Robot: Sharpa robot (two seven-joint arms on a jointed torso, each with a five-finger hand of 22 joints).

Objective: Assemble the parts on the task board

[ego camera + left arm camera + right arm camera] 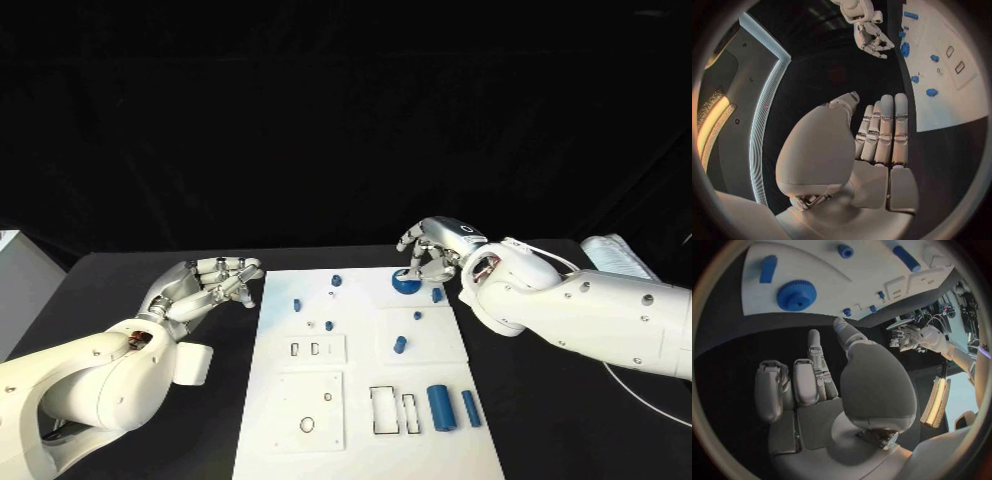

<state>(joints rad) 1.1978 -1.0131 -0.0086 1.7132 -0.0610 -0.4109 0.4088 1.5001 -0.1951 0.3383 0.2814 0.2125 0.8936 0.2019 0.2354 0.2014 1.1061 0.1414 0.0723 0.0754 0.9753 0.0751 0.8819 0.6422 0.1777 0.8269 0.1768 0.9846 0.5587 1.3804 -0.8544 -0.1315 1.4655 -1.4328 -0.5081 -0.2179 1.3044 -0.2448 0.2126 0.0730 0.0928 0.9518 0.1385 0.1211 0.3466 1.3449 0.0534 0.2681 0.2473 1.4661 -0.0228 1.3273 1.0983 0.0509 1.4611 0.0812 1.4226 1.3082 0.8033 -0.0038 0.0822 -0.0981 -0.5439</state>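
Head view: task board (361,400) lies mid tabletop (144,270), blue parts scattered on it. My right hand (437,247) hovers over the blue gear (407,284) at the board's far edge, hiding part of it; wrist view shows that hand empty, fingers apart. Left hand (216,283) sits off the board's left side, empty, fingers partly bent and close together. Two blue cylinders (441,407) lie near the board's right edge.

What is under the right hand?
The right hand hovers over the board's far edge, above a blue gear lying flat there. Whether the fingers touch it cannot be told.
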